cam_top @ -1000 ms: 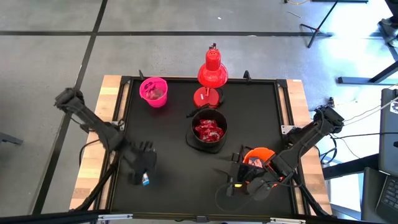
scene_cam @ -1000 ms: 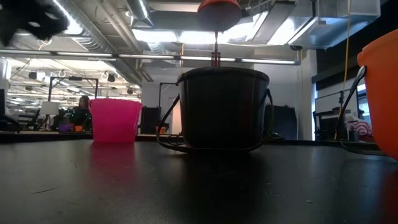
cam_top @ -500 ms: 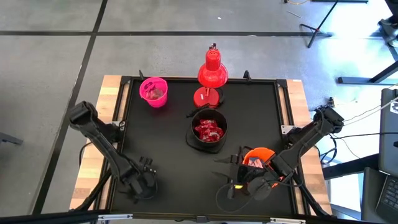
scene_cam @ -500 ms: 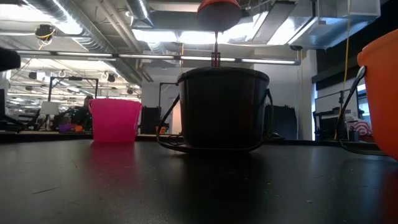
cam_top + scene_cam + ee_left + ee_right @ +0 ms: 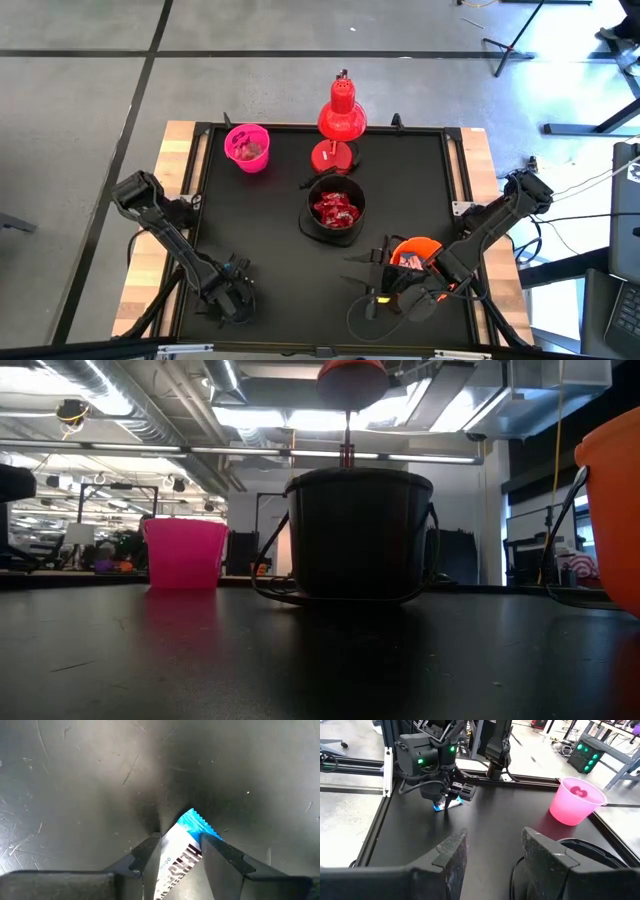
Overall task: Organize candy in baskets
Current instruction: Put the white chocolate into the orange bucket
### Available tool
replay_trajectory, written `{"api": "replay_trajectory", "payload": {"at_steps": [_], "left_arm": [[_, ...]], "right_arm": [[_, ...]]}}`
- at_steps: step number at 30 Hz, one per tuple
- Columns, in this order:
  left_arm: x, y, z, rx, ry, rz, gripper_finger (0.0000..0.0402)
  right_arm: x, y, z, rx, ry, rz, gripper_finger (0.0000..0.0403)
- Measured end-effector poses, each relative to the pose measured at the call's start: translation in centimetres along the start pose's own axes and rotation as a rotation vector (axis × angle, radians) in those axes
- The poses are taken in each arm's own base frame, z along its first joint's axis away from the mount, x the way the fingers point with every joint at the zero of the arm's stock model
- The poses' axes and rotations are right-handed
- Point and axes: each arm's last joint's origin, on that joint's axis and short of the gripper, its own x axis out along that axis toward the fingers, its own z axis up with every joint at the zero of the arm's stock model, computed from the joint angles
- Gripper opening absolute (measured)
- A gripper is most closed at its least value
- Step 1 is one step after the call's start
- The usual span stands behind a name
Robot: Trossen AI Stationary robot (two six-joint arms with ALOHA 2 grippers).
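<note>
Grey concrete floor [image 5: 250, 80]; bright ceiling lights [image 5: 300, 418], perhaps an office.

1. My left tool [image 5: 229, 297] sits low at the near-left corner of the surface [image 5: 270, 250], its fingers on either side of one candy [image 5: 179, 857] that lies flat on the surface.
2. My right tool [image 5: 385, 292] is at the near-right, just beside the handled basket [image 5: 413, 254], on that basket's left.
3. The middle basket [image 5: 335, 209] stands mid-surface with a heap of candy [image 5: 335, 209] in it.
4. The lamp [image 5: 340, 120] is right behind the middle basket, at the far edge.
5. The third basket [image 5: 247, 147] is at the far-left, left of the lamp, well apart from my left tool.
</note>
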Motion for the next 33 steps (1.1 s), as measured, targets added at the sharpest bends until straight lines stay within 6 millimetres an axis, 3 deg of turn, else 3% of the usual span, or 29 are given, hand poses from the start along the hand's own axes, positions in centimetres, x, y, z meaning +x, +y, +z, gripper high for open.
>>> {"api": "replay_trajectory", "payload": {"at_steps": [5,14,19,33], "left_arm": [[0.0,0.0,0.0,-0.001,0.004,-0.007,0.0116],[0.0,0.0,0.1,-0.015,-0.003,-0.011,0.0011],[-0.4,0.1,0.7,-0.068,-0.035,0.024,0.0001],[-8.5,0.3,4.7,-0.065,-0.202,0.260,0.0001]], "right_arm": [[0.0,0.0,0.0,0.003,0.003,0.014,0.0184],[0.0,0.1,0.0,0.023,0.005,0.021,0.0184],[0.0,0.1,0.0,0.021,0.005,0.021,0.0184],[0.0,0.1,0.2,0.010,-0.008,0.024,0.0184]]}}
